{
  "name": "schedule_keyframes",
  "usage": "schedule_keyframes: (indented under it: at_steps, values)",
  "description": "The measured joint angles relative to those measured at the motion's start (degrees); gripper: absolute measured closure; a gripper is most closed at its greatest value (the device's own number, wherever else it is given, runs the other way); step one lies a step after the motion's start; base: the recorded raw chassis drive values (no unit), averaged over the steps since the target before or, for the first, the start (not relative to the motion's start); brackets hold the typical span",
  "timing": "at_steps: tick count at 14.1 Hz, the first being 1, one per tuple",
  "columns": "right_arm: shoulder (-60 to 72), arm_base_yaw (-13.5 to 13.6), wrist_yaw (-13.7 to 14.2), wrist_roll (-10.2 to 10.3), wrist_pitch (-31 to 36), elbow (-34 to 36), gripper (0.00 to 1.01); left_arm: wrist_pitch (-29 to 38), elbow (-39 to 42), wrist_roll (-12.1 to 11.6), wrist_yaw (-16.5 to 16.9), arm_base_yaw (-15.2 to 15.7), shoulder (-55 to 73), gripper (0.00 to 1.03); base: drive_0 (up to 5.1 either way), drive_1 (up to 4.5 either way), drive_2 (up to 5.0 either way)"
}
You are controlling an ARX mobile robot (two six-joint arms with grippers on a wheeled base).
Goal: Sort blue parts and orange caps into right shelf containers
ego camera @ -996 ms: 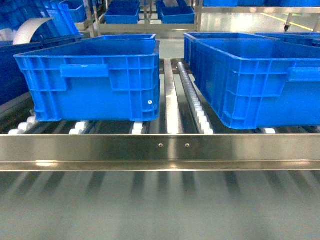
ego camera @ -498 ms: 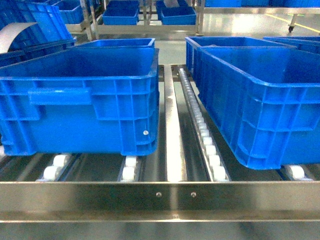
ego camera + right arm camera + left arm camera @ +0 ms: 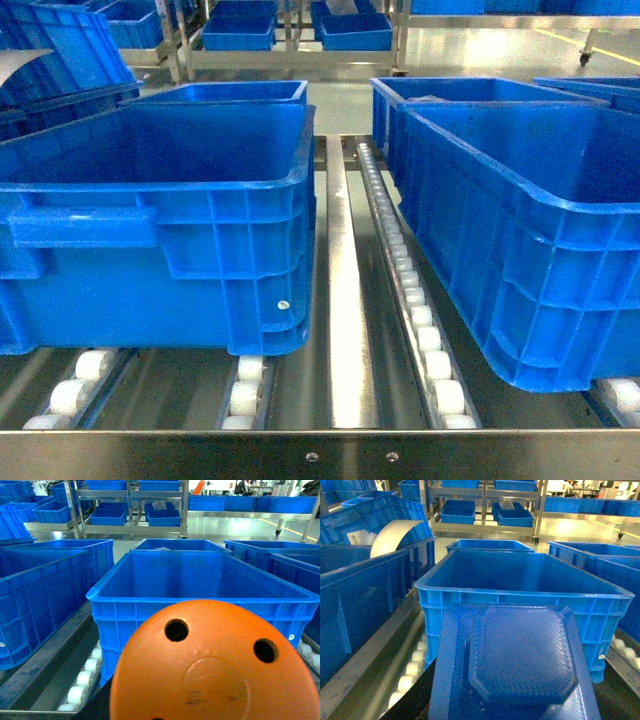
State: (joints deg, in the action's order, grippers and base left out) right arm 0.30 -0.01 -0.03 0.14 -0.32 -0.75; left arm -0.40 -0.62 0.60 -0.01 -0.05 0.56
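1. Neither pincer itself can be seen in any view, so how far either one is open I cannot tell, but the left is most likely gripping a blue part and the right an orange cap.
2. Right up against the left wrist camera sits a blue part (image 3: 520, 665), a flat textured piece with a raised eight-sided middle, filling the lower frame.
3. Filling the lower part of the right wrist view is an orange cap (image 3: 215, 670), rounded, with dark holes near its top.
4. Just beyond the blue part stands a big blue crate (image 3: 520, 600), open and showing nothing inside.
5. Behind the orange cap is another blue crate (image 3: 200, 597), also bare inside as far as can be seen.
6. From the head camera, the two crates, left (image 3: 150, 230) and right (image 3: 530, 230), rest side by side on the steel shelf (image 3: 350, 290).
7. A row of white rollers (image 3: 415, 300) runs between them.
8. More blue crates stand on racks further back.
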Motion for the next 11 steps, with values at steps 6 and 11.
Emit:
schedule_keyframes:
  at_steps: [6, 11]
  values:
    - [0.0, 0.0, 0.0, 0.0, 0.0, 0.0, 0.57, 0.0, 0.0, 0.0, 0.0, 0.0, 0.0, 0.61, -0.1, 2.1, -2.2]
    - [0.0, 0.0, 0.0, 0.0, 0.0, 0.0, 0.57, 0.0, 0.0, 0.0, 0.0, 0.0, 0.0, 0.61, 0.0, 0.0, 0.0]
